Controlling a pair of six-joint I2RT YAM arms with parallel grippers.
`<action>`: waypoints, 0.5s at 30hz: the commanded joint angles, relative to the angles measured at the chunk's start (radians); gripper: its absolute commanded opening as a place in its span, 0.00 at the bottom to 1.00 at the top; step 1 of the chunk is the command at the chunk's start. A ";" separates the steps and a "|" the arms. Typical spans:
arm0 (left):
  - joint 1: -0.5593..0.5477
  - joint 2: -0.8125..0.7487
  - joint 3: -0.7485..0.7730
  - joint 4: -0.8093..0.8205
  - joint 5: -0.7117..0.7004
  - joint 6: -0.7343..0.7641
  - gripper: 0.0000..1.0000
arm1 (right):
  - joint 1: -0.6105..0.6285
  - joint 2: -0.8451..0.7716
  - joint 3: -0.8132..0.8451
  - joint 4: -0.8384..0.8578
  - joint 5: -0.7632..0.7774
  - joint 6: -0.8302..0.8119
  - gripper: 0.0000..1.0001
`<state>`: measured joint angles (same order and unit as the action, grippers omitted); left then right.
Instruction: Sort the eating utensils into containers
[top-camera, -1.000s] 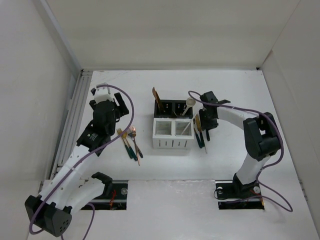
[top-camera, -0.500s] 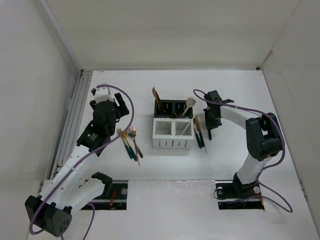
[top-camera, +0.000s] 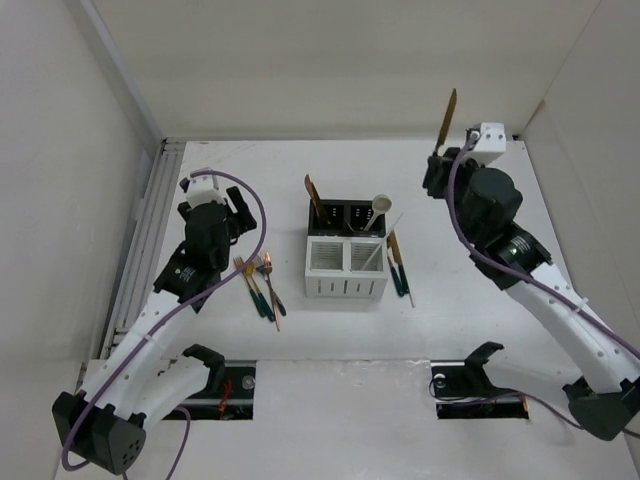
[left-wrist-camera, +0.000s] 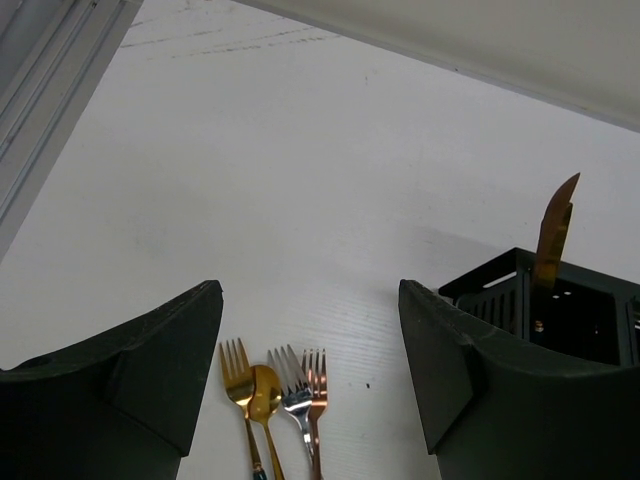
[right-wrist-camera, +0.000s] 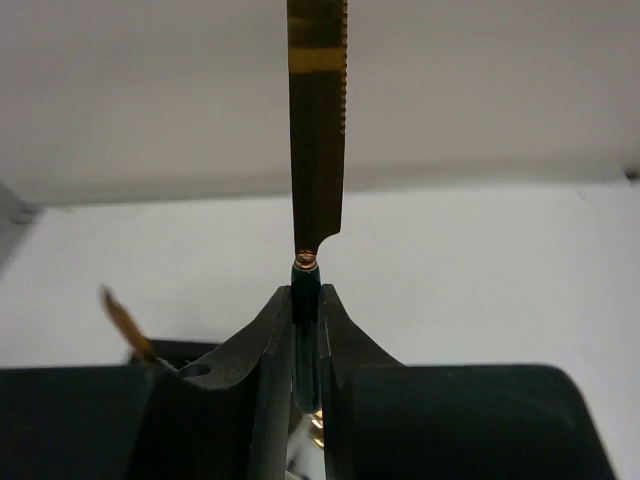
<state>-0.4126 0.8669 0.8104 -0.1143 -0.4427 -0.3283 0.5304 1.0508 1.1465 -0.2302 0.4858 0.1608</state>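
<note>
My right gripper (right-wrist-camera: 306, 300) is shut on the dark teal handle of a gold knife (right-wrist-camera: 317, 120), whose blade points straight up. In the top view that knife (top-camera: 447, 118) is raised high above the table's far right, over the right gripper (top-camera: 437, 168). The containers (top-camera: 345, 285), two black bins behind two white ones, stand mid-table. The black bins hold another knife (top-camera: 313, 196) and a cream spoon (top-camera: 381, 206). My left gripper (top-camera: 238, 212) hangs open left of the bins, over forks and a spoon (left-wrist-camera: 270, 385).
More utensils (top-camera: 399, 262) lie on the table right of the white bins. The left pile (top-camera: 260, 285) lies between the left arm and the bins. A black bin (left-wrist-camera: 560, 310) with its knife (left-wrist-camera: 555, 225) shows at the right of the left wrist view. White walls enclose the table.
My right gripper closed on a knife lying right of the bins and lifted it up and toward the far right. The left arm has not moved.
</note>
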 joint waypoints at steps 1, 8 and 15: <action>0.009 -0.017 -0.019 0.051 0.013 -0.018 0.68 | 0.130 0.101 0.039 0.253 0.054 -0.099 0.00; 0.018 -0.006 -0.028 0.062 0.033 -0.029 0.68 | 0.318 0.368 0.108 0.496 -0.045 -0.122 0.00; 0.037 -0.017 -0.047 0.073 0.033 -0.029 0.68 | 0.347 0.554 0.147 0.537 -0.023 -0.142 0.00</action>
<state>-0.3840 0.8669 0.7673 -0.0860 -0.4149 -0.3473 0.8806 1.6176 1.2587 0.1688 0.4477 0.0330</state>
